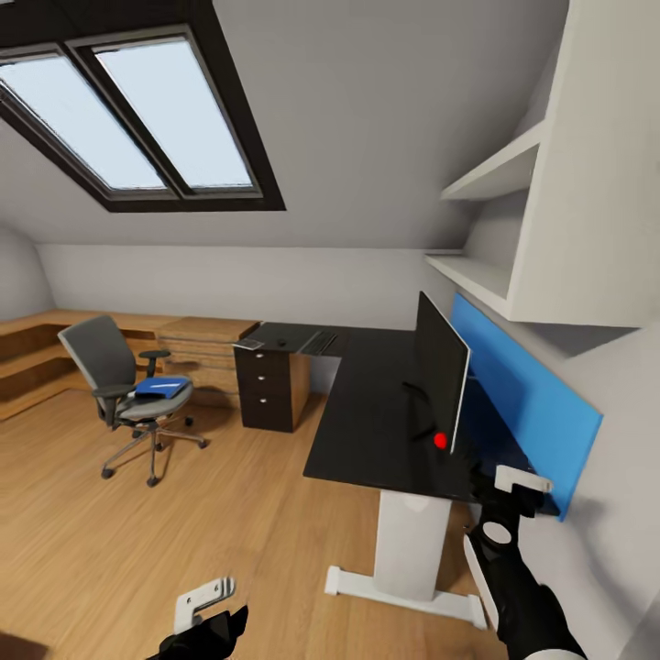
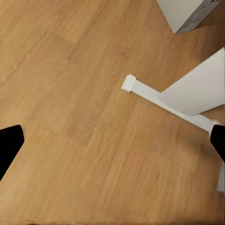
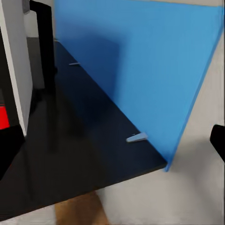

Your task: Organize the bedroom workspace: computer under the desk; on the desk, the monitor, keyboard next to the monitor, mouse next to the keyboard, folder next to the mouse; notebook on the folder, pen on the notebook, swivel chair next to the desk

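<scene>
1. Nearest me, the left gripper [image 1: 209,600] hangs low over the bare wooden floor [image 1: 183,522]. In its wrist view the two dark fingertips sit at opposite edges with nothing between them, so the fingers are spread wide and empty.
2. The right gripper [image 1: 513,486] is up at the near end of the desk [image 1: 367,431], just beside the monitor [image 1: 440,371] and the blue back panel [image 1: 522,394]. Its fingertips also sit far apart and hold nothing.
3. The monitor stands upright on the glossy black top, seen nearly edge-on, with a red light low at its corner. I judge it top-heavy on that thin stand and fragile across the screen, so the stand or the frame edge is the place to take hold.
4. Further along the desk, above the dark drawer unit [image 1: 268,390], lie flat dark things, perhaps the keyboard and a notebook. They are too small to tell apart.
5. Farthest off, the swivel chair [image 1: 128,394] stands well apart from the desk with the folder [image 1: 163,388] lying on its seat. The folder looks light, thin and slick, best pinched at an overhanging edge.
6. I cannot make out a mouse or pen at this distance.
</scene>
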Robot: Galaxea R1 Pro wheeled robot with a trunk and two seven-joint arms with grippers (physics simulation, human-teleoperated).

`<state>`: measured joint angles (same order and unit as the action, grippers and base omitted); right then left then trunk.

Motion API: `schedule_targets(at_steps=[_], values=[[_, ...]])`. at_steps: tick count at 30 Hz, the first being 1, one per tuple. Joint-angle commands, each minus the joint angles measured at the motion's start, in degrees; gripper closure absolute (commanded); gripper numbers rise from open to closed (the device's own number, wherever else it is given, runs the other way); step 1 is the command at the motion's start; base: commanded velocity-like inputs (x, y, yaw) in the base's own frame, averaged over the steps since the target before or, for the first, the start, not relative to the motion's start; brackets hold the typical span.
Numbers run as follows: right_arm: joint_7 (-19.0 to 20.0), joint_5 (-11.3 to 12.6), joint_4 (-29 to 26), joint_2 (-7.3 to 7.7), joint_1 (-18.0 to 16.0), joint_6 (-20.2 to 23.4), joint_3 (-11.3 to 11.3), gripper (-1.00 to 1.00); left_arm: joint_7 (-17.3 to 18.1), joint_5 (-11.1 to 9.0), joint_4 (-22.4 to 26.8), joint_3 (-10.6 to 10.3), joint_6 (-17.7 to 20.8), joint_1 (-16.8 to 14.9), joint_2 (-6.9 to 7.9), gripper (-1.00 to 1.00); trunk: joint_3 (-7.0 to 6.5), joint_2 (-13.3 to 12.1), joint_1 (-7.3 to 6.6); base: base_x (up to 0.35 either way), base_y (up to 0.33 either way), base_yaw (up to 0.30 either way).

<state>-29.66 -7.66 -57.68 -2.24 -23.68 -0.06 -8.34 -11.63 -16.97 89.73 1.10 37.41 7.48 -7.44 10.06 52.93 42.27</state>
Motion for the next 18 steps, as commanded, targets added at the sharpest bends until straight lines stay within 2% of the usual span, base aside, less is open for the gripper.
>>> schedule_targets(at_steps=[1,5,7,13,15,18], values=[[-0.05,-0.43,0.56,-0.06,-0.05,-0.05,-0.12,-1.0,-0.41,-0.61,0.12,0.04,0.18,-0.01,-0.03,-1.0,0.07,0.06,-0.03,-0.333,0.0,0.0],[-0.05,-0.42,1.83,-0.28,-0.05,-0.57,-0.24,-1.0,-0.38,-0.62,0.15,0.04,0.26,-0.01,-0.06,-1.0,0.07,0.06,-0.03,-0.333,0.0,0.0],[-0.16,-0.47,5.2,-0.99,0.01,-3.48,-0.4,-1.0,-0.35,-0.61,0.16,-0.19,0.28,-0.01,-0.11,-1.0,0.07,0.06,-0.03,-0.333,0.0,0.0],[-0.18,-0.51,10.44,-1.47,0.5,-8.6,-0.49,-1.0,-0.6,-0.61,0.04,0.02,0.21,-0.01,-0.12,-1.0,0.07,0.06,-0.03,-0.32,0.0,0.0],[-0.17,-0.51,12.6,-1.75,0.92,-9.99,-0.47,-1.0,-0.62,-0.52,0.09,-0.06,0.12,-0.01,-0.14,-1.0,0.07,0.06,-0.03,-0.191,0.0,0.0],[-0.31,-0.47,18.28,-2.56,1.5,-15.08,-0.52,-1.0,-0.34,-0.51,0.19,-0.15,0.03,-0.01,-0.13,-1.0,0.07,0.06,-0.03,-0.074,0.0,0.0]])
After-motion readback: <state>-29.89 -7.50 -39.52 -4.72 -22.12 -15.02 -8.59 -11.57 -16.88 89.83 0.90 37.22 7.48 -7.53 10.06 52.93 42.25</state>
